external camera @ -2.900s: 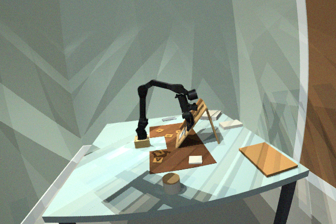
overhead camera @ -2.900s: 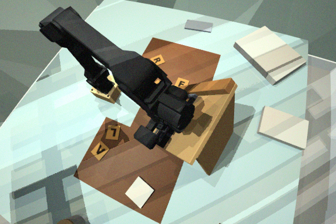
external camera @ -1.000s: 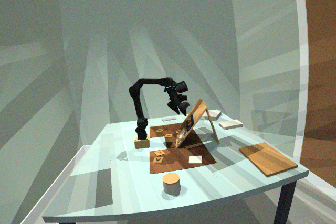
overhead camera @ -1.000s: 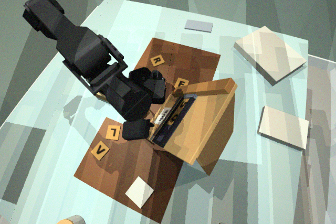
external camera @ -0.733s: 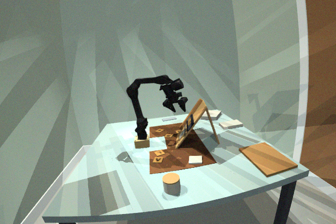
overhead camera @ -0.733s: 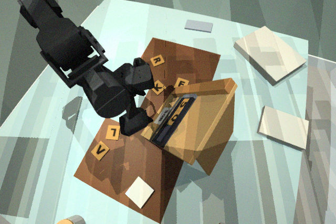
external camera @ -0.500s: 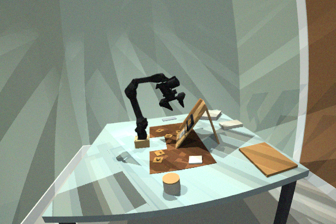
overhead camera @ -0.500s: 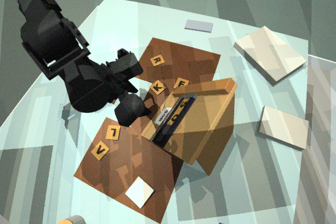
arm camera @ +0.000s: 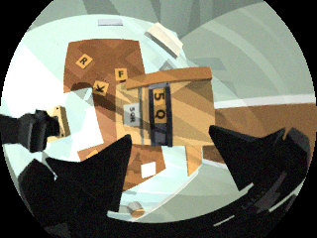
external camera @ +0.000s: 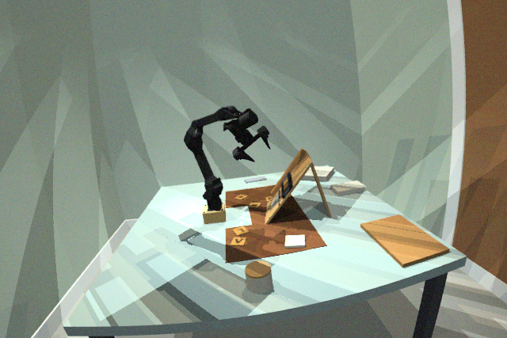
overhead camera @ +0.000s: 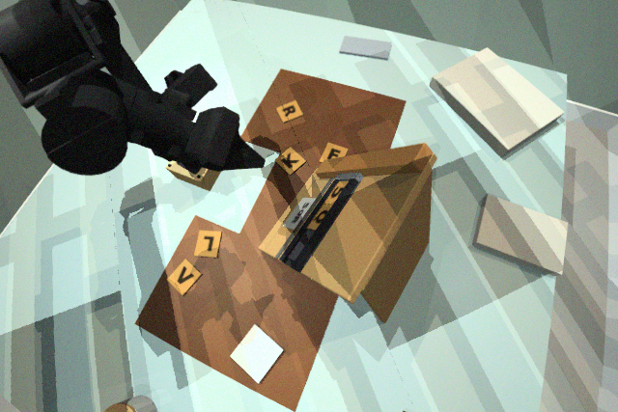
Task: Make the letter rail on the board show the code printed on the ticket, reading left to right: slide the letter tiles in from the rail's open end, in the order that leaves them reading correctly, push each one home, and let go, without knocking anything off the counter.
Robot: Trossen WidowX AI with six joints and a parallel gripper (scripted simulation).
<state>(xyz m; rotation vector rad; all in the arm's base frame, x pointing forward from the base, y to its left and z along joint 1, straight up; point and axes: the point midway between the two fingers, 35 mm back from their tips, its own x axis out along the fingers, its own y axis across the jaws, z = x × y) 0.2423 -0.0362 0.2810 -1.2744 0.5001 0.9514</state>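
Hovering above the mat's near edge in the top view, the gripper is spread wide and holds nothing; the K tile lies flat just beyond its tips, the F tile a little farther on, R, L and V apart on the mat. S and Q already sit in the rail on the board, beside the grey ticket, too small to read. From the exterior view, the gripper hangs high, well clear of the board. Through the wrist view, both fingers frame the rail, whose long axis runs away from the camera, tiles off to the left.
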